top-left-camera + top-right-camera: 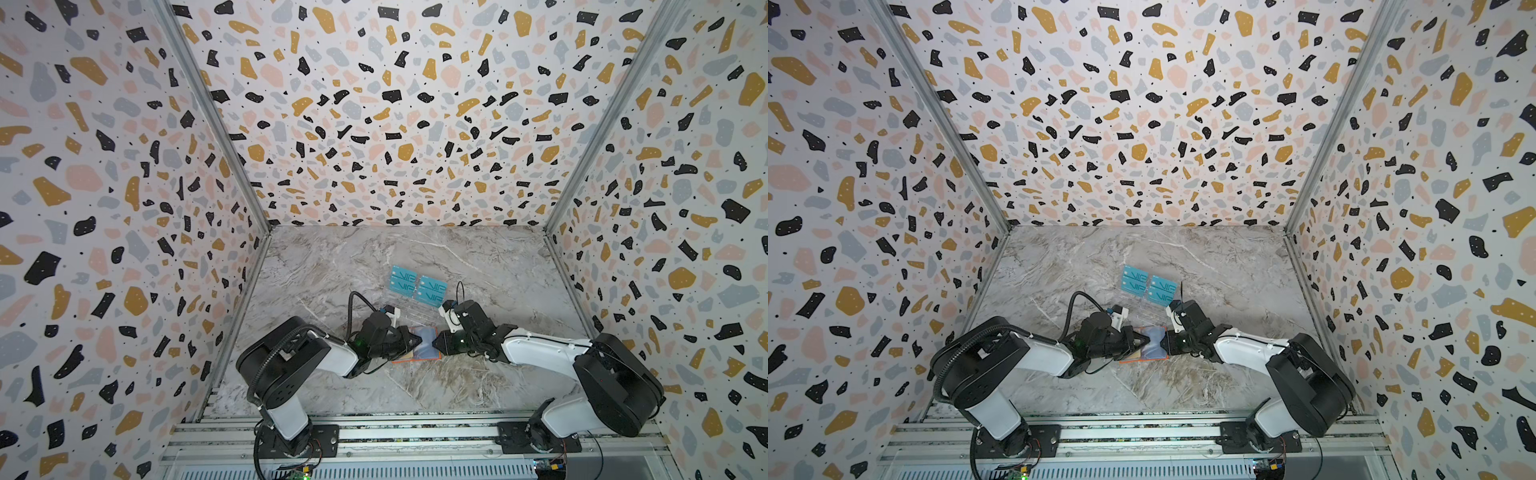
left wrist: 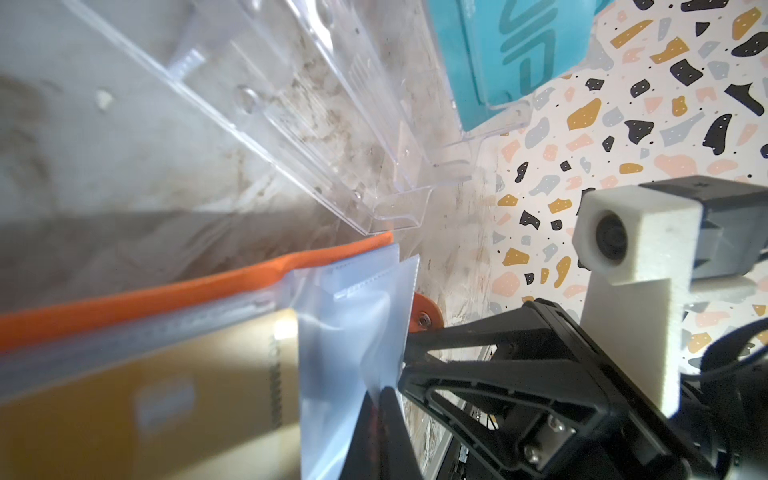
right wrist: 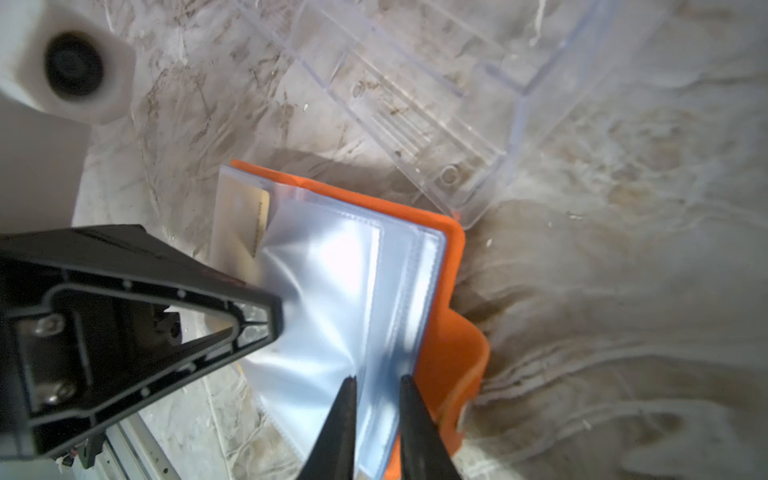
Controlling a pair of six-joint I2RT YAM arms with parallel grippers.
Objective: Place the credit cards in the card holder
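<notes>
Here, front edge: two arm bases stand on a metal rail, and both arms reach inward to meet over the middle of the surface.
Card holder: orange, lying open and flat on the marble, between the two end effectors. Its bluish clear sleeves are fanned upward.
Left end effector: fingers pressed together, apparently pinching the edge of one sleeve. The plastic puckers toward its tip.
Right end effector: fingers slightly apart, clamped across the stacked sleeves beside the orange snap tab.
Gold card: tan, lying in the holder under a sleeve. Whether it is fully seated cannot be told.
Step in hand, as a judgement: parting the sleeves to open a pocket mouth for the next card.
Doing it well: let the right clamp anchor the holder. Draw the left pinch away gently, taking one layer only, so the thin plastic neither creases nor tears.
Watch for: the holder sliding or lifting off the marble.
Clear stand: a tiered acrylic stand. Its near corner sits just beside the holder's far edge, so it is easy to nudge.
Teal cards: four marked VIP, upright on the stand's far tiers, not yet loaded.
</notes>
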